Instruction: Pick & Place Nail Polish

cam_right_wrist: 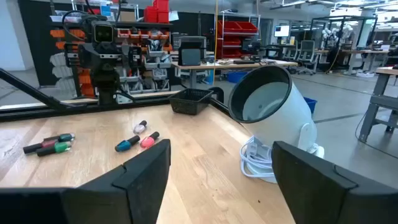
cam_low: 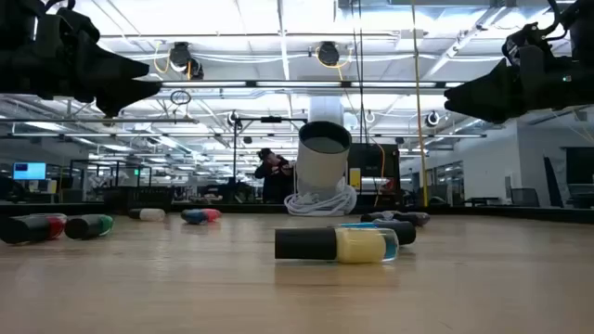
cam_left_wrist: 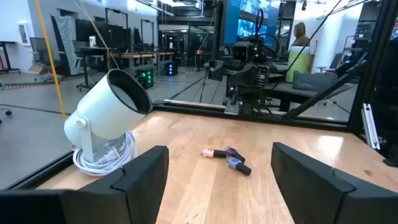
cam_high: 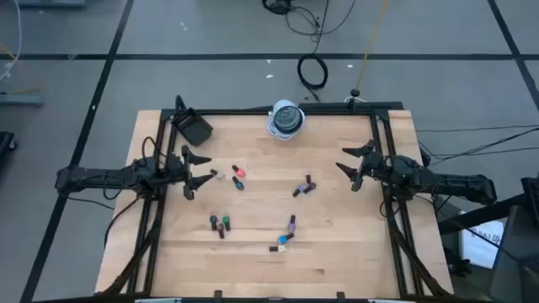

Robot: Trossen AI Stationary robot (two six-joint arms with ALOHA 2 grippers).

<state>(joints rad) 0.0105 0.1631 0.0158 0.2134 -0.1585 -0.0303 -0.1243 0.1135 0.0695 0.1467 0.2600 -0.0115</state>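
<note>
A: From above, where do things stand?
B: Nothing picked yet, I'd judge. The left gripper (cam_high: 195, 171) hangs over the table's left side, fingers spread, holding nothing. The right gripper (cam_high: 352, 165) mirrors it on the right, also spread and empty. The bottles (cam_high: 239, 178) lie scattered on the table (cam_high: 354, 252) between them, in loose groups of three; the tray (cam_high: 192, 127) sits at the far left corner, with nothing visible in it.

A: And the low view?
B: All bottles lie on their sides. A yellow bottle (cam_low: 339, 244) is nearest, with a blue one touching behind it. Both grippers hang well above the wood.

A: Left wrist?
B: Its spread fingers (cam_left_wrist: 140, 174) frame three bottles (cam_left_wrist: 226, 157) ahead, beside the lamp (cam_left_wrist: 106, 121).

A: Right wrist?
B: Open fingers (cam_right_wrist: 146, 165) too; pink and teal bottles (cam_right_wrist: 137, 142) lie beyond, the tray (cam_right_wrist: 193, 99) farther off.

A: Next move?
B: Probably one arm drops over a single bottle, aligned across its body, since neighbours touch.
</note>
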